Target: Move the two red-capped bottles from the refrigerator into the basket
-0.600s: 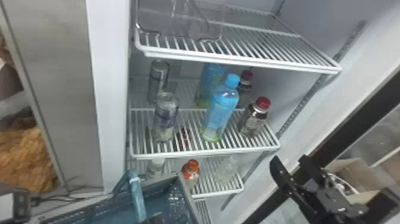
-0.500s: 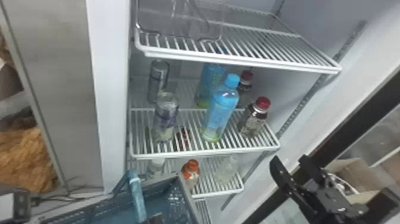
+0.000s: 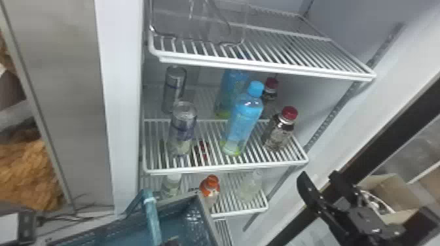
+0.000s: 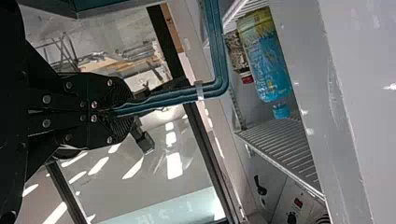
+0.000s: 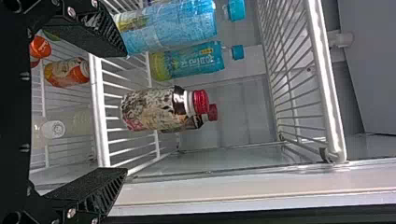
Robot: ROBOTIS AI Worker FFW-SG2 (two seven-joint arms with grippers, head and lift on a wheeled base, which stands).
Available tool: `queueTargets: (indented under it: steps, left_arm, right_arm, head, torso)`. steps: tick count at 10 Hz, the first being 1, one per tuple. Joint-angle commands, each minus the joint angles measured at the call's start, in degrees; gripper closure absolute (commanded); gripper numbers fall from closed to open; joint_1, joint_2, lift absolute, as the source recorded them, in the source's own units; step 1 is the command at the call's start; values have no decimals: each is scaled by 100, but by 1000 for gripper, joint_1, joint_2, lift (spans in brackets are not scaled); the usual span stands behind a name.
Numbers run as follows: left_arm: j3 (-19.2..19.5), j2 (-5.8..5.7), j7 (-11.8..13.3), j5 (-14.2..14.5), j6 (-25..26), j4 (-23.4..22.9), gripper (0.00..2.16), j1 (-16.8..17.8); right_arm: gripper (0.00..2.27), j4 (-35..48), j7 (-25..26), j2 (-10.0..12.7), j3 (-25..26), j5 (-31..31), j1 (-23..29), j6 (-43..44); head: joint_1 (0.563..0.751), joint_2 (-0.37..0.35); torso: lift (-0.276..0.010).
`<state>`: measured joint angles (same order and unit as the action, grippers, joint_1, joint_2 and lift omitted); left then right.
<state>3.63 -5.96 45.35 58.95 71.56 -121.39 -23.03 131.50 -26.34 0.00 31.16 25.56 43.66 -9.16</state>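
In the head view, see the open refrigerator (image 3: 121, 98) and, inside, its middle shelf (image 3: 226, 168). At the right of that shelf, find the front red-capped bottle (image 3: 281, 131) and, behind it, the rear red-capped bottle (image 3: 270, 93); further left, blue bottles (image 3: 244, 124) and cans (image 3: 183, 127). Above the shelf, spot a clear bin (image 3: 199, 24); below it, an orange-capped bottle (image 3: 210, 188). Lower left of the shelf, note the basket (image 3: 203, 212), contents too cut off to tell, with a bit of the left tool (image 3: 171, 243) by its handle (image 3: 152, 219). Lower right of the shelf, see the right tool (image 3: 319, 180), then, farther right, a cardboard box (image 3: 386, 193). Well left of the shelf, see a tan heap (image 3: 26, 170).

In the left wrist view, see the left tool (image 4: 128, 111) clenched on the handle, out in front of the middle shelf.

In the right wrist view, see the right tool (image 5: 122, 112) released, fingers (image 5: 100, 35) wide apart, before the middle shelf's white wire bars, with both red-capped bottles standing beyond.
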Motion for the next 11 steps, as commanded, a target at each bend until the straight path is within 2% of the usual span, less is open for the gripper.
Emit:
queueTargets:
  steps: [1, 5, 11]
  left_arm:
    - [-21, 16, 0, 1, 1, 38, 1199, 25]
    - [-21, 33, 0, 12, -41, 52, 1199, 67]
    - [-55, 24, 0, 81, -168, 95, 1199, 180]
  right_arm:
    - [131, 146, 24, 5, 129, -146, 21, 3]
    - [131, 90, 85, 5, 140, -317, -133, -39]
    - [130, -641, 121, 5, -225, -420, -1146, -180]
  head:
    - [695, -350]
    - [695, -350]
    - [695, -350]
  torso:
    - [0]
    - [0]
    - [0]
